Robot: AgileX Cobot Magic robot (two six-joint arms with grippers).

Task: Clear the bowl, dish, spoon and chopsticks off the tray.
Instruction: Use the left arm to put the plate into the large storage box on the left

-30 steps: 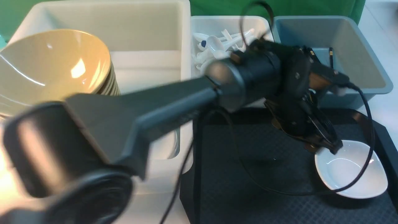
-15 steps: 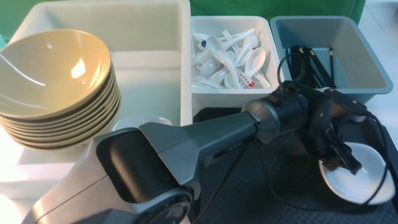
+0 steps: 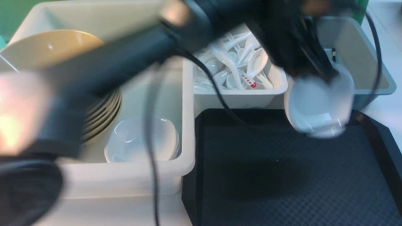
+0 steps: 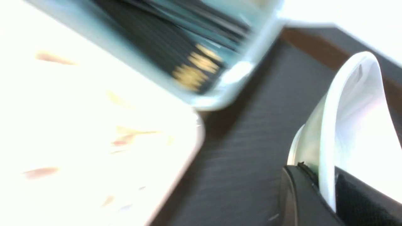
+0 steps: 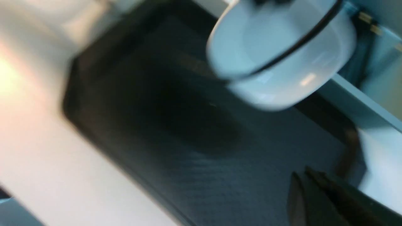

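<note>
My left gripper (image 3: 328,75) is shut on the rim of the small white dish (image 3: 317,108) and holds it tilted in the air above the far right part of the black tray (image 3: 282,182). In the left wrist view the dish's rim (image 4: 326,147) stands between the jaws of the left gripper (image 4: 325,185). The right wrist view shows the dish (image 5: 282,53) above the tray (image 5: 176,135), and my right gripper (image 5: 301,175) shut and empty over the tray's right side. The arm and dish are blurred.
A big white tub (image 3: 185,94) at left holds stacked tan bowls (image 3: 47,47) and white dishes (image 3: 141,144). A small white tub (image 3: 238,99) holds white spoons (image 3: 251,62). A grey-blue tub (image 3: 377,75) holds black chopsticks (image 4: 191,69).
My left gripper has lifted the white dish off the tray's right side and carried it up and back. The arm has swung upward across the view.
</note>
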